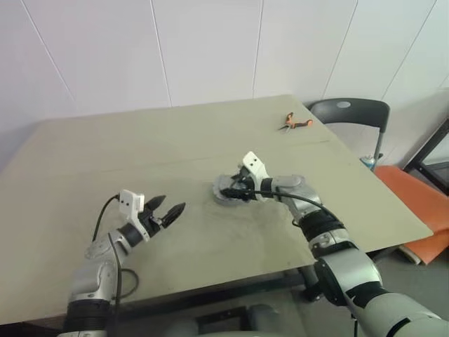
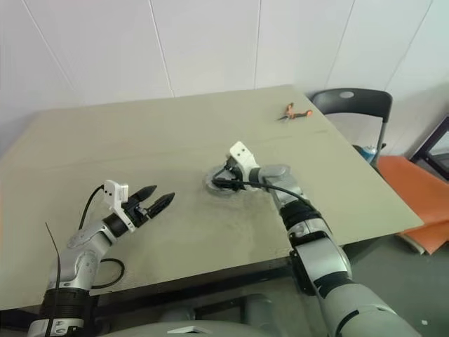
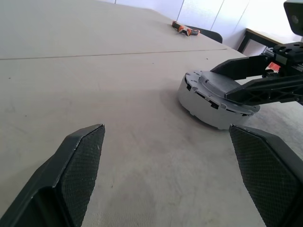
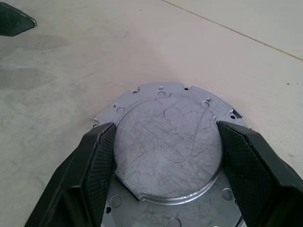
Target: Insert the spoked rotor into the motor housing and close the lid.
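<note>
The lid, a scratched round grey metal disc with a raised centre and small holes round its flange, sits on top of the motor housing near the middle of the table. From the left wrist view the motor housing is a low grey drum with notches in its side wall. My right gripper reaches over the lid from the right, its two fingers pressed against opposite sides of the raised centre. The spoked rotor is hidden. My left gripper hovers open and empty to the left of the lid, pointing towards it.
Orange-handled pliers lie near the table's far right corner. A black chair stands beyond that corner, and an orange board lies on the floor to the right. Bare tabletop surrounds the lid on all sides.
</note>
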